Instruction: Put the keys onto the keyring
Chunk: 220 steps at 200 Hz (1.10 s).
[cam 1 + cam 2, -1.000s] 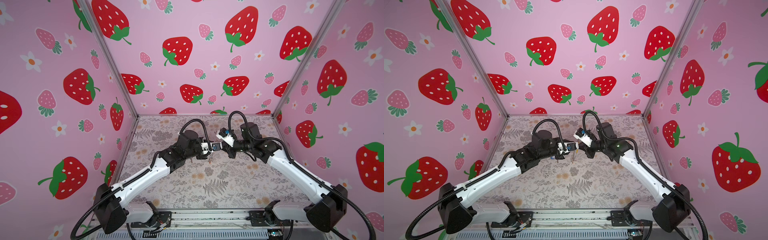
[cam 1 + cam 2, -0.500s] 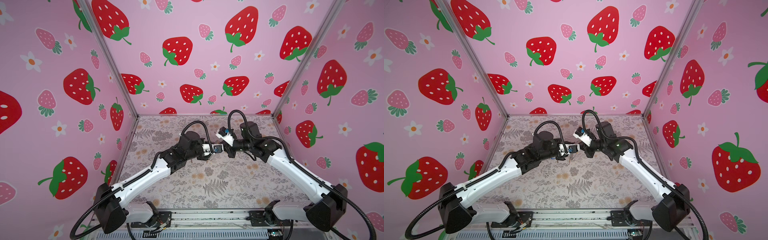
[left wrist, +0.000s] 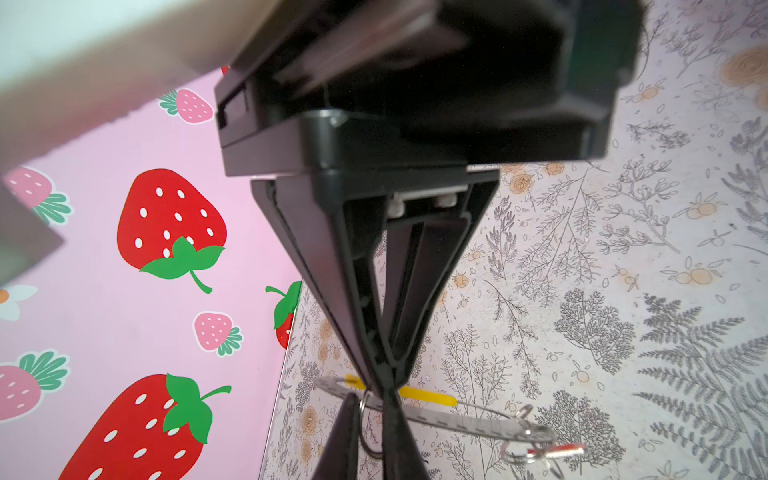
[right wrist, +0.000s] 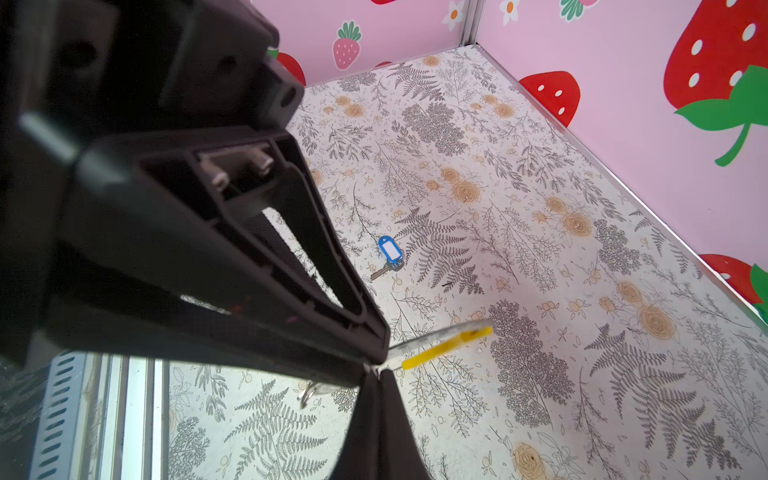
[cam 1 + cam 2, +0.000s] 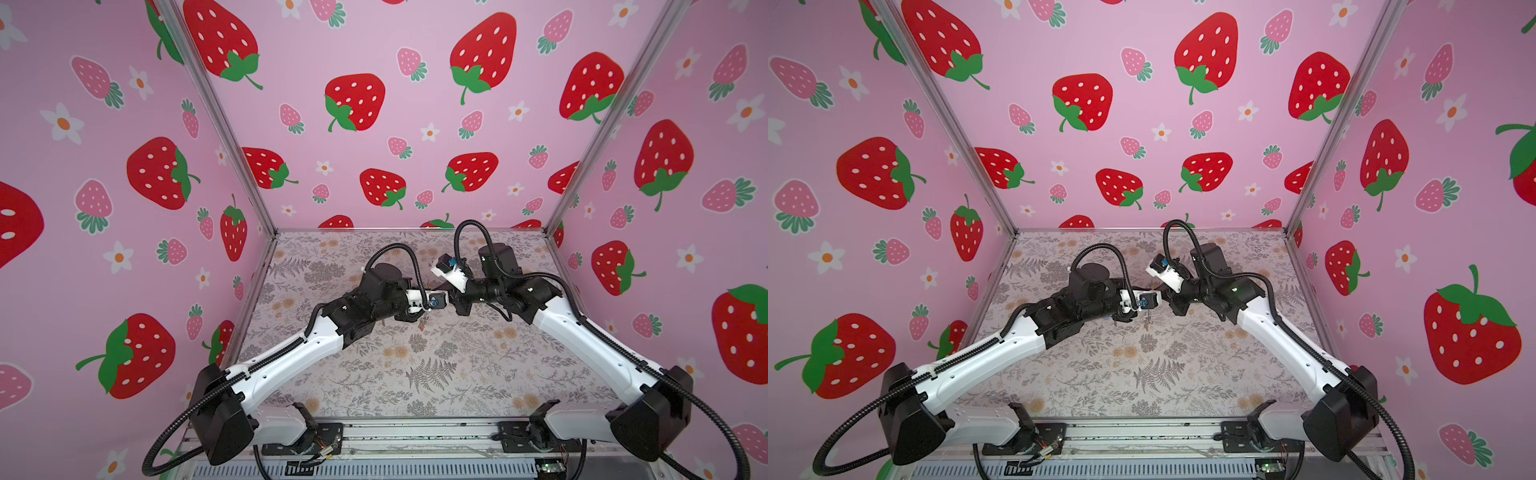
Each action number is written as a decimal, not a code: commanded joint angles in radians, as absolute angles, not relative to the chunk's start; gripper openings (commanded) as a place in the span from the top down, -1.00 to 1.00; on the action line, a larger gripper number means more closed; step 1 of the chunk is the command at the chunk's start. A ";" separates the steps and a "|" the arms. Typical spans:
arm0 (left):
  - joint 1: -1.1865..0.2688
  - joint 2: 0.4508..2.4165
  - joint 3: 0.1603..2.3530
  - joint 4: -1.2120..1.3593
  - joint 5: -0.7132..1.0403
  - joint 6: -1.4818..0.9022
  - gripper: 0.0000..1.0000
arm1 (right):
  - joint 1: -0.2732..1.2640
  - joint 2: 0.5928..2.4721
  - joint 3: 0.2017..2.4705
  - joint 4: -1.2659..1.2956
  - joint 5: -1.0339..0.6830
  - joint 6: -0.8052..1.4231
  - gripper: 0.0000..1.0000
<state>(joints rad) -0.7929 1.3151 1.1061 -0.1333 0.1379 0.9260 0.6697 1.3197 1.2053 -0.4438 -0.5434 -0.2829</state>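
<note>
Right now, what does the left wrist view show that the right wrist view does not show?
Only the left wrist view: the red-tagged key, near the grey band of the keyring. Only the right wrist view: the blue-tagged key, lying on the table. Both: the keyring's yellow section, with the right gripper pinched on the grey band beside it and the left gripper still slightly open.

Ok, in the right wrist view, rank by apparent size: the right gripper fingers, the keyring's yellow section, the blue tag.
1. Right gripper fingers, largest, nearest the camera.
2. Yellow section.
3. Blue tag, smallest-looking but farther off, so real size unsure.
</note>
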 commanded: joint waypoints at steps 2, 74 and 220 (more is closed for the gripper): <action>-0.798 1.325 1.152 -0.131 0.143 0.955 0.75 | 0.683 1.320 1.224 -0.449 -0.579 -0.293 0.96; -0.801 1.325 1.161 -0.141 0.164 0.930 1.00 | 0.683 1.290 1.192 -0.392 -0.585 -0.298 0.91; -0.672 1.247 1.048 0.135 0.462 0.537 1.00 | 0.613 1.064 0.903 -0.026 -0.604 -0.268 0.25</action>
<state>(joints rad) -0.6964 1.2667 1.0679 0.0097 0.3496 0.6605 0.6342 1.1183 0.9565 -0.1574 -0.5446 -0.2955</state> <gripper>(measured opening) 0.049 0.378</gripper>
